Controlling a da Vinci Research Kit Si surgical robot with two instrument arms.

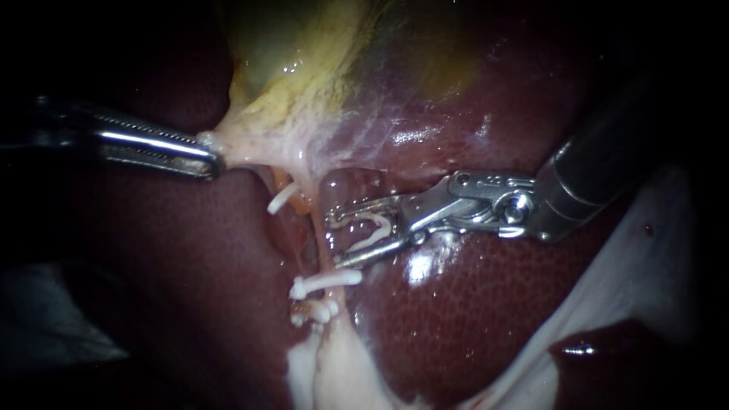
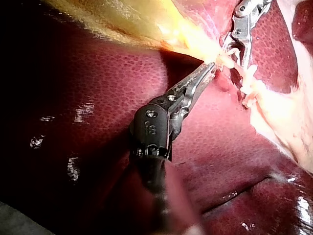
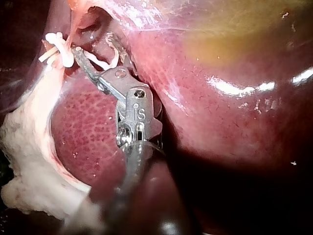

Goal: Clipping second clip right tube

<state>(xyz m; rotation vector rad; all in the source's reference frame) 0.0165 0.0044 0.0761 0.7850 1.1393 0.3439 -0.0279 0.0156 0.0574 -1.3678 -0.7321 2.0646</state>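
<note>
My left instrument (image 1: 211, 158) comes in from the left, its jaws shut on the pale neck of the yellow-green gallbladder (image 1: 304, 61) and holding it taut; the left wrist view shows the same grip (image 2: 211, 67). My right instrument (image 1: 334, 239) stands with its jaws spread, a white clip (image 1: 372, 228) seated between them. Its jaw tips are just to the right of a thin pink tube (image 1: 325, 254). Below them a white clip (image 1: 328, 282) sits shut across that tube, with another clip (image 1: 315, 311) under it. In the right wrist view the loaded clip (image 3: 105, 62) shows between the jaws (image 3: 93, 46).
Dark red liver (image 1: 471, 304) lies under and around both instruments. A white clip (image 1: 281, 199) sits on a second strand to the left of the tube. Pale fatty tissue (image 1: 326, 372) hangs below the clips. White cloth (image 1: 653, 228) lies at the right.
</note>
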